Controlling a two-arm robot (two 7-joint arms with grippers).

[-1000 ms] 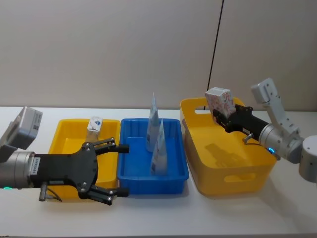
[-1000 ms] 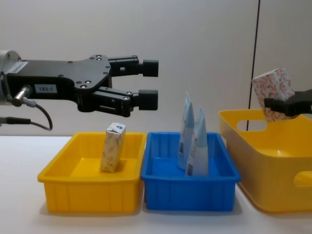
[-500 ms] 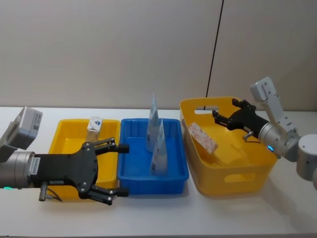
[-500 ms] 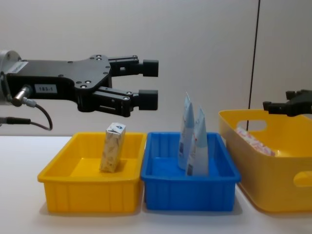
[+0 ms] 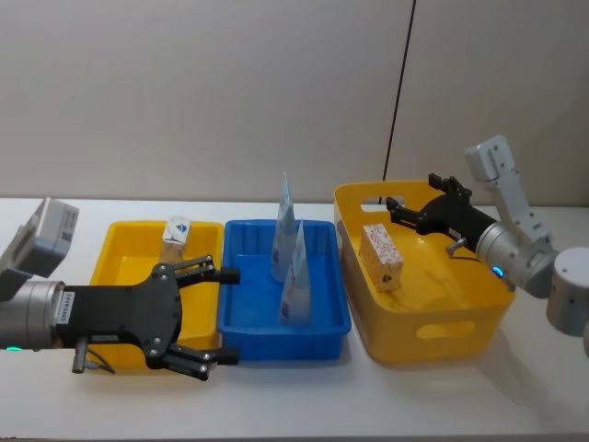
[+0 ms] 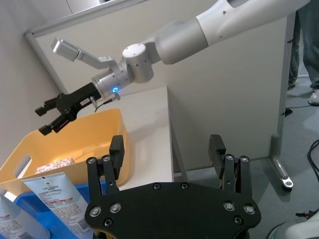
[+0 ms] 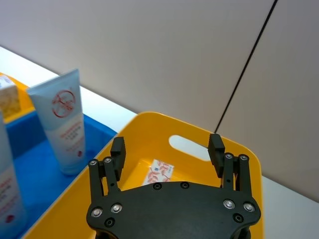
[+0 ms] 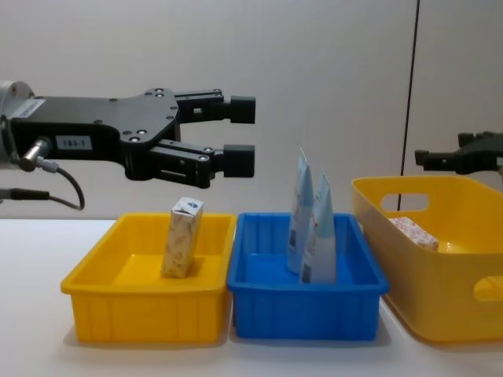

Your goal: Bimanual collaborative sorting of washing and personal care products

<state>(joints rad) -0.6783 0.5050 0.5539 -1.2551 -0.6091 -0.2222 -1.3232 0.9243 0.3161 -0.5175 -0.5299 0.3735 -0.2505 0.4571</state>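
The leaf-print box (image 5: 381, 257) lay tilted inside the large yellow basket (image 5: 433, 331), near its left wall. The right claw (image 5: 412, 191) hung above the basket's right side, with fingers apart and nothing between them. The front tube (image 5: 296, 281) and the rear tube (image 5: 283, 226) stood upright in the blue tray (image 5: 285, 333), between the basket and the yellow tray (image 5: 120, 253). A small box (image 5: 176, 230) stood at the far side of that tray. The left claw (image 5: 227, 317), also spread and holding nothing, hovered high over the yellow tray's right front corner, apart from the tubes. Bare bench (image 5: 368, 405) lay in front of the trays.
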